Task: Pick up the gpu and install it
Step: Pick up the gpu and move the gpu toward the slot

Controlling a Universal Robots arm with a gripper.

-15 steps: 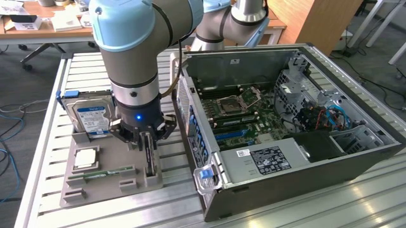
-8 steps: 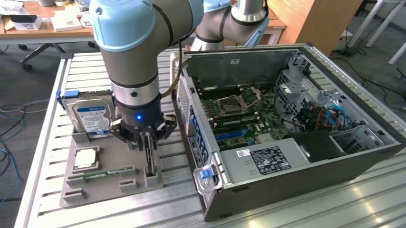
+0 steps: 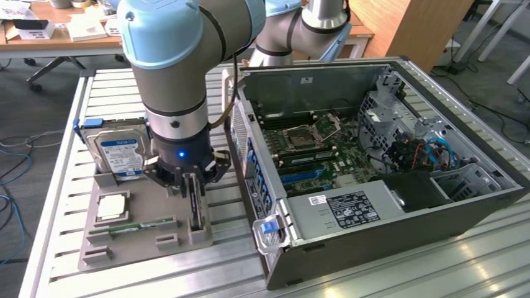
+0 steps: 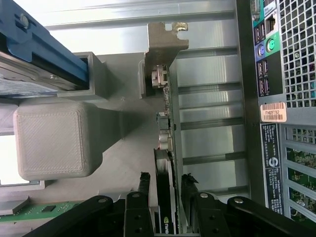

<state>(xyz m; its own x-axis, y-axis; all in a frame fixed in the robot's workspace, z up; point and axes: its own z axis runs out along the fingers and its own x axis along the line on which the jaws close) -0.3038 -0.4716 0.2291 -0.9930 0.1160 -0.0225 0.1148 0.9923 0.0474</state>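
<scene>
The gpu (image 3: pixel 195 208) is a thin dark card standing on edge in a slot of the grey holder (image 3: pixel 124 254), still seated there. In the wrist view the gpu (image 4: pixel 166 128) runs away from the camera to its silver bracket (image 4: pixel 165 42). My gripper (image 3: pixel 192 186) points straight down over the card. The wrist view shows my gripper (image 4: pixel 165 185) with one dark finger (image 4: pixel 143 190) on each flat side of the board, part open around it.
The open computer case (image 3: pixel 373 155) lies just to the exterior view's right of the holder, its rear panel (image 4: pixel 281 98) close beside the card. The holder also carries a blue-labelled hard drive (image 3: pixel 120 152), a green memory stick (image 3: pixel 136 226) and a processor (image 3: pixel 112 208). A slatted metal table (image 3: pixel 66 124) lies underneath.
</scene>
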